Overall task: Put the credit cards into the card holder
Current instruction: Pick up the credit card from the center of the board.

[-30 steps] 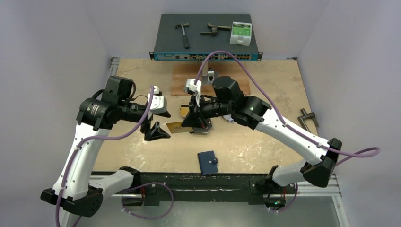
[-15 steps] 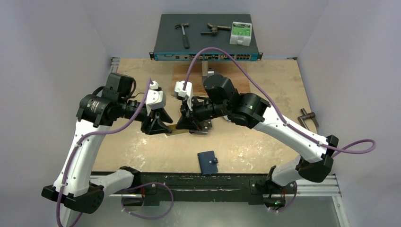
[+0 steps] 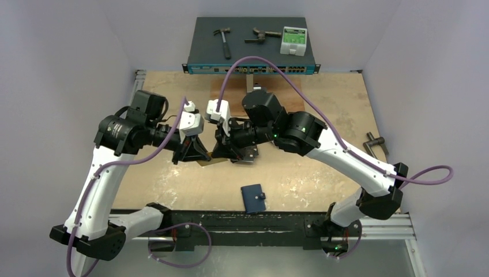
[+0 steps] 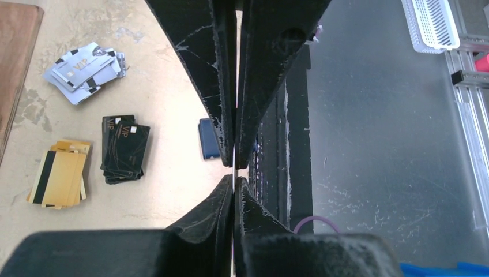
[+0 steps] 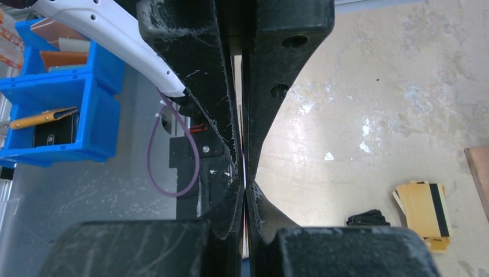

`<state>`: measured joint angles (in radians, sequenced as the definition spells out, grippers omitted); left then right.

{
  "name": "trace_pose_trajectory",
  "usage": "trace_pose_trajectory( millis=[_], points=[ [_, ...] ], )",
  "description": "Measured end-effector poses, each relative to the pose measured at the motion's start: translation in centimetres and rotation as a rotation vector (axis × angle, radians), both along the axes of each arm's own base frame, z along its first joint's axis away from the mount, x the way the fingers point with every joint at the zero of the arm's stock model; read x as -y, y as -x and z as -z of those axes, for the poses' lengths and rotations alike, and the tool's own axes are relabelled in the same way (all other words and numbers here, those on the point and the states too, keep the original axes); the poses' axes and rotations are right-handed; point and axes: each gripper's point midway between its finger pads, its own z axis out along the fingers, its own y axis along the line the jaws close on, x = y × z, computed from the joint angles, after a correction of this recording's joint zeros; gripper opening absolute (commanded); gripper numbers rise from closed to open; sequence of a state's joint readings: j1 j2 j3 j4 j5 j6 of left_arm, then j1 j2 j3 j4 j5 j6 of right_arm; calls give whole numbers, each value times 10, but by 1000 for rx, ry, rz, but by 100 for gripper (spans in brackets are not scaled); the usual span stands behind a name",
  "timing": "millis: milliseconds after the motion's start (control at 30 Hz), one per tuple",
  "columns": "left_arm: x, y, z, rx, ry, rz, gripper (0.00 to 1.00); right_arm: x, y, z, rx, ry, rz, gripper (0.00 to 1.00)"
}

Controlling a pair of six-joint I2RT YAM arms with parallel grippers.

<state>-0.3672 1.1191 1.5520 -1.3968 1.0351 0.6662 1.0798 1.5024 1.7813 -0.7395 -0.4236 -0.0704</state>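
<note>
Two claws meet nose to nose at mid-frame in the top view. The left gripper (image 3: 194, 153) and the right gripper (image 3: 225, 151) both have their jaws pressed shut, and a sliver of gold card (image 3: 203, 163) shows between them. Both seem to pinch it, probably a hand-over to get a better grip for slotting. The card holder (image 3: 254, 198) lies folded at lower centre, apart from both arms. At the left of the left wrist view the other credit cards lie sorted: silver stack (image 4: 85, 68), black stack (image 4: 124, 151), gold stack (image 4: 57, 180). The scuffed plywood table (image 3: 334, 109) sits between plain grey walls, and a network switch (image 3: 251, 68) carrying a hammer (image 3: 222, 41) stands at the top.
</note>
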Motion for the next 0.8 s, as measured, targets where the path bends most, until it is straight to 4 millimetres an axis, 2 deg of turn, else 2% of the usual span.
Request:
trace_pose_trajectory(
  millis=[167,233,333,400,467,500,567,700,800],
  points=[
    [1,0,-2,5,33,-43,0,1,-9,-8,38,-42,50,56],
    [2,4,-3,-10,61,-68,0,7,-13,-13,56,-78,94,68],
    [4,6,-8,-33,113,-114,0,28,-20,-31,82,-173,179,71],
    [6,4,-16,-40,165,-156,0,50,-31,-53,90,-286,256,72],
    [9,-1,-31,-31,228,-193,0,73,-42,-76,97,-395,331,73],
    [11,-5,-46,-17,284,-214,0,85,-47,-87,99,-459,365,74],
    [14,-8,-59,-17,330,-230,0,98,-46,-102,92,-552,377,74],
    [19,-13,-93,-38,448,-260,0,94,-25,-120,47,-673,272,74],
    [21,-17,-111,-66,509,-276,0,85,-18,-120,2,-715,215,74]
  ],
)
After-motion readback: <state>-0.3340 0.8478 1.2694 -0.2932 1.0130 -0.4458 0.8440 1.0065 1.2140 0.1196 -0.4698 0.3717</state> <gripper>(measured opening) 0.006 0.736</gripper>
